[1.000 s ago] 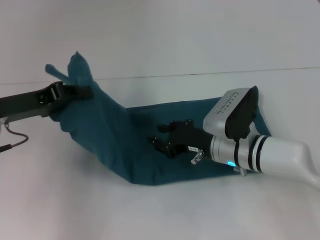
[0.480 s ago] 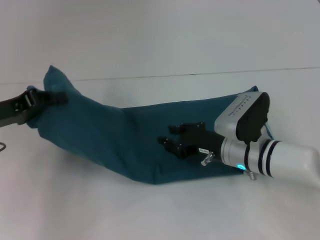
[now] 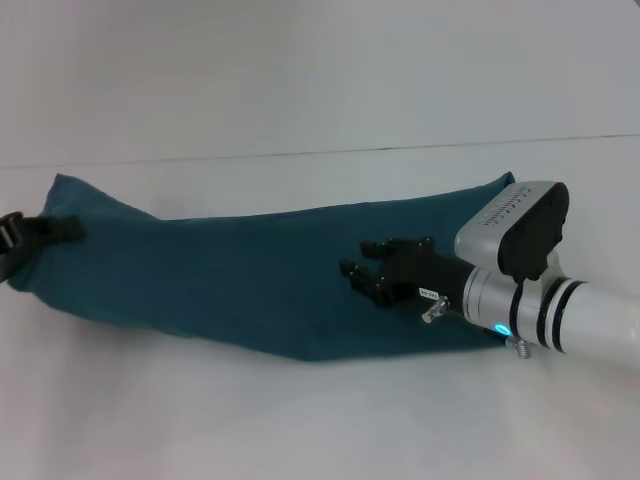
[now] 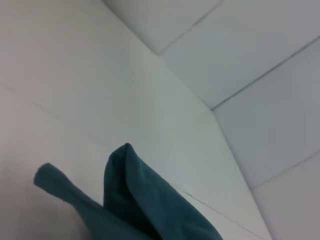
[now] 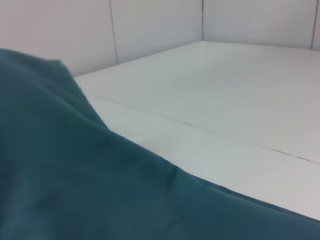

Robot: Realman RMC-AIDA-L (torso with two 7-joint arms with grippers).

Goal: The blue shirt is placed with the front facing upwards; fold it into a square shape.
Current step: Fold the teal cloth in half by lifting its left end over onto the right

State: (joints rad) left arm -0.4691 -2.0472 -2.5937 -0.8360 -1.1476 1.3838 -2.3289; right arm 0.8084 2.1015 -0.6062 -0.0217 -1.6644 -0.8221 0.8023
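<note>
Blue shirt [image 3: 230, 275] stretched as long band across white surface [image 3: 300, 420].
L pincer [image 3: 45, 232] clamped on shirt's far-left end; R pincer [image 3: 365, 272] over shirt's right part, fingers parted, holding nothing.

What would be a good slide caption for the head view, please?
Left hand grips one end of the blue shirt, which lies in a long band on the white table; right hand rests on the other end.

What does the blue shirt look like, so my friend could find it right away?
On the white table, look for the blue shirt: a long, dark teal band lying across the middle. The left gripper grips one end, the right gripper rests on the other. It's the only cloth there.
</note>
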